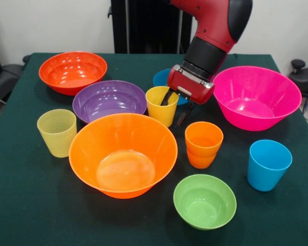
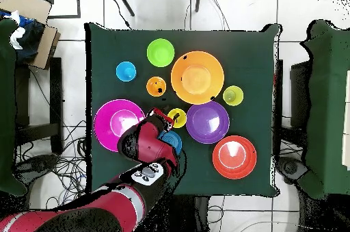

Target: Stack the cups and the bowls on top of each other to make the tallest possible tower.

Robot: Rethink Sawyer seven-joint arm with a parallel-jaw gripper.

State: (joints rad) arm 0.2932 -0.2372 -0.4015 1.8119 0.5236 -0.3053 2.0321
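A: While the arm hangs over mid-bench, what's the count?

B: Nothing stacked. Every vessel sits alone on the bench (image 1: 20, 205): large orange bowl (image 1: 123, 154) near centre, hot pink bowl (image 1: 254, 97) to its right, red-orange bowl (image 1: 73, 72) far left, purple bowl (image 1: 109, 100) between. Lime green bowl (image 1: 205, 201) nearest the camera; blue bowl (image 1: 161, 78) mostly hidden behind the arm.

A: Cups?

B: Ribbed pale cup (image 1: 57, 131) left, orange cup (image 1: 203, 144) centre-right, sky blue cup (image 1: 267, 164) far right, all apart.

A: Gripper?

B: Gripper (image 1: 176, 106) spread at the yellow cup (image 1: 161, 105): one finger inside the rim, the other outside the wall. Not clamped, as far as I can judge.

A: So?

B: No tower begun; whole build remains, first pick under way
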